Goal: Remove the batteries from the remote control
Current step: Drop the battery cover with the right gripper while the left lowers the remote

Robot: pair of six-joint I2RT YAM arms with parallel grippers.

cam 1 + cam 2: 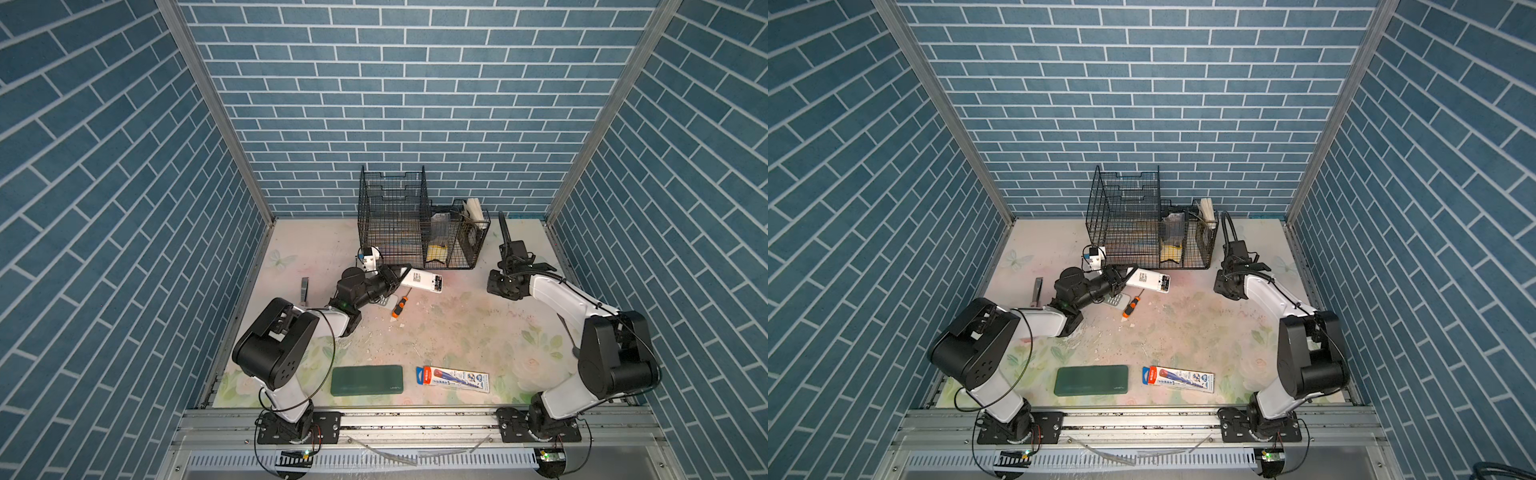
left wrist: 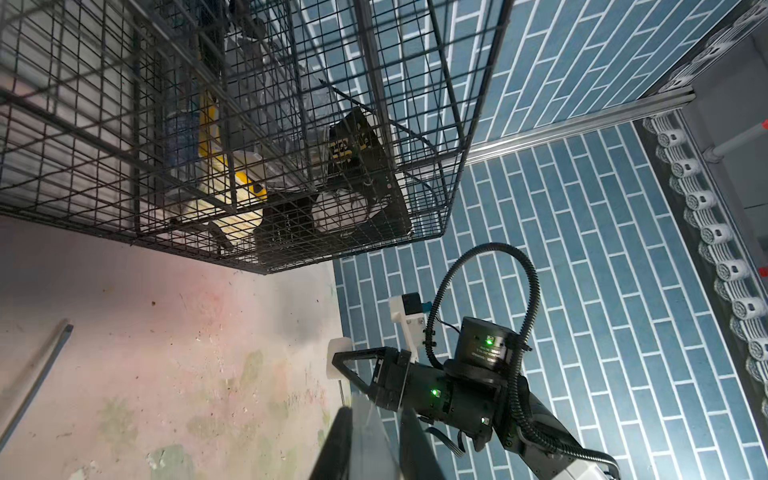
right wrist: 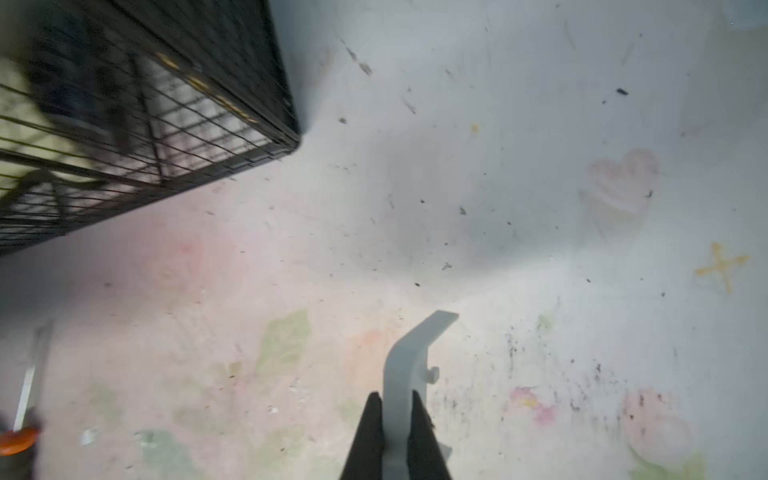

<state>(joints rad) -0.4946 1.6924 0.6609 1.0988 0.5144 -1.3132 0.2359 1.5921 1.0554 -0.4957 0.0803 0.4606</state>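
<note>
The left tool (image 1: 400, 276) is clamped on one end of the white remote control (image 1: 423, 281), holding it over the bench (image 1: 457, 328) just in front of the black wire basket (image 1: 415, 249). The compartment at the remote's free end is open, but its dark contents are too small to make out as batteries. The right tool (image 3: 397, 401) is closed on a pale curved plastic cover (image 3: 409, 357), over bare bench to the basket's right. Near the remote lie an orange-and-black screwdriver (image 1: 400, 306) and a grey remote (image 1: 384, 301). A green case (image 1: 367, 379) and a printed packet (image 1: 453, 379) lie by the near edge.
</note>
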